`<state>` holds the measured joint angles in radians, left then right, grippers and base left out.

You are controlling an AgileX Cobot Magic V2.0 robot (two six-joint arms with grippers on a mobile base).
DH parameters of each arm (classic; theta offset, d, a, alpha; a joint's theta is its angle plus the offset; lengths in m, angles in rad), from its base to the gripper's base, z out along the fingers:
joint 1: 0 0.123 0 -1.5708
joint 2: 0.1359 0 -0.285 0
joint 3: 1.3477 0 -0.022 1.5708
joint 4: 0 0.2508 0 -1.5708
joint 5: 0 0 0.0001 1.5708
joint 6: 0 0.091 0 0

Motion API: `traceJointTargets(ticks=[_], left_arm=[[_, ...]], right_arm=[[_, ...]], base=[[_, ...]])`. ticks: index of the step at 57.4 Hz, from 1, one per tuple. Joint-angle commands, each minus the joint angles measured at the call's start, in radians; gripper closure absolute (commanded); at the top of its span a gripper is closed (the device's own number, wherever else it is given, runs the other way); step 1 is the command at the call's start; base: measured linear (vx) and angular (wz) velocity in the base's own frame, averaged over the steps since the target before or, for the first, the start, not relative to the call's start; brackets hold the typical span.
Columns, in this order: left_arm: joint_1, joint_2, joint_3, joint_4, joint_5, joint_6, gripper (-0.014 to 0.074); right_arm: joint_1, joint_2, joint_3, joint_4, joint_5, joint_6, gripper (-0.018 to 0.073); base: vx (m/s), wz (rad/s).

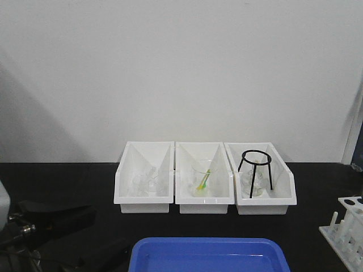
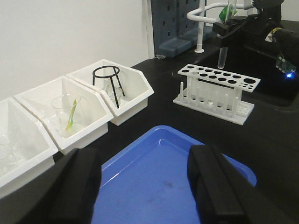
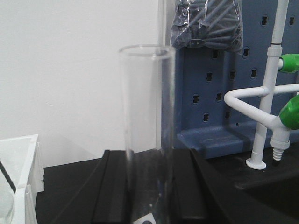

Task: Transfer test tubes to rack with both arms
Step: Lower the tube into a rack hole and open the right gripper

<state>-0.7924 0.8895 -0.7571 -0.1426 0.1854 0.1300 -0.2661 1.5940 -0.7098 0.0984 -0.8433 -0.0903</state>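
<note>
Right end effector [image 2: 225, 31] holding upright test tube [image 2: 222, 58] over white rack [image 2: 217, 84]

The light is soft and even. The front view is hazy and low in contrast: the white wall [image 1: 181, 68] is bright, with a broad grey shadow across its left side, and the black tabletop [image 1: 57, 181] swallows detail. The blue tray [image 1: 210, 255] carries a faint pale sheen. In the left wrist view the left tool [image 2: 145, 179] shows as dark, soft-edged blurs in the foreground, and a small blue light [image 2: 290, 74] flares near the right edge. In the right wrist view the test tube [image 3: 147, 130], very close, bears pale reflected streaks.
</note>
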Motion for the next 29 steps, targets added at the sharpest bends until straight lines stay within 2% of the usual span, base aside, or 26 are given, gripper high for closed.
traceJointTargets(ticks=[1,29], left_arm=[[0.0,-0.012,-0.031,-0.004,-0.088,-0.001,0.0098],[0.0,-0.012,-0.031,-0.004,-0.089,-0.001,0.0098]], right_arm=[[-0.005,-0.026,-0.034,-0.014,-0.109,-0.001,0.0564],[-0.005,0.103,-0.047,-0.014,-0.205,0.036,0.0564]], base=[[0.0,0.0],[0.0,0.0]])
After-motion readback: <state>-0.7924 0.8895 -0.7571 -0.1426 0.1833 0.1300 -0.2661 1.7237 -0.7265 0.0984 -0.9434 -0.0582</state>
